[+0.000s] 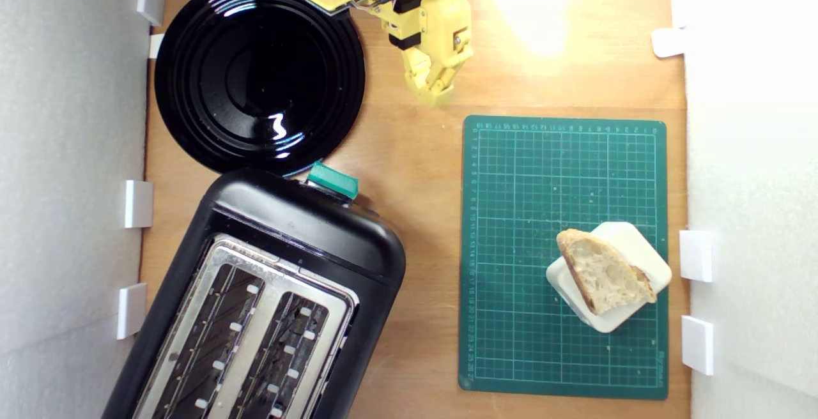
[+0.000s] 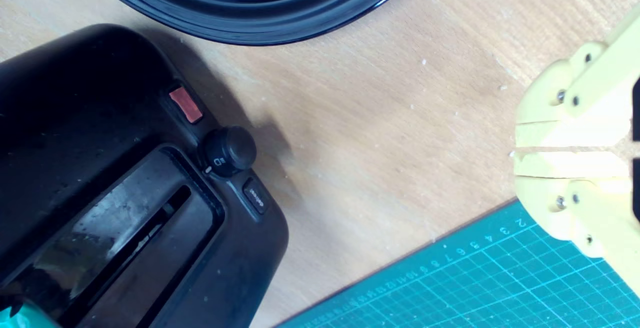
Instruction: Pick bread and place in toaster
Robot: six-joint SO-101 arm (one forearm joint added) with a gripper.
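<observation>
The gripper (image 1: 438,96) is pressed together, far from the bread (image 1: 604,272). It should open wide first, then grab the crust sides gently.

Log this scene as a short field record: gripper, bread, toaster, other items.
gripper: shut and empty, over bare wood between the plate and the cutting mat
bread: lying on a cream block, at the mat's edge on the exterior view's right, not yet picked
toaster: black, on the exterior view's lower left, both slots empty, teal lever facing the plate
plate: glossy black, nothing on it
cutting mat: green, gridded
table: wood
</observation>
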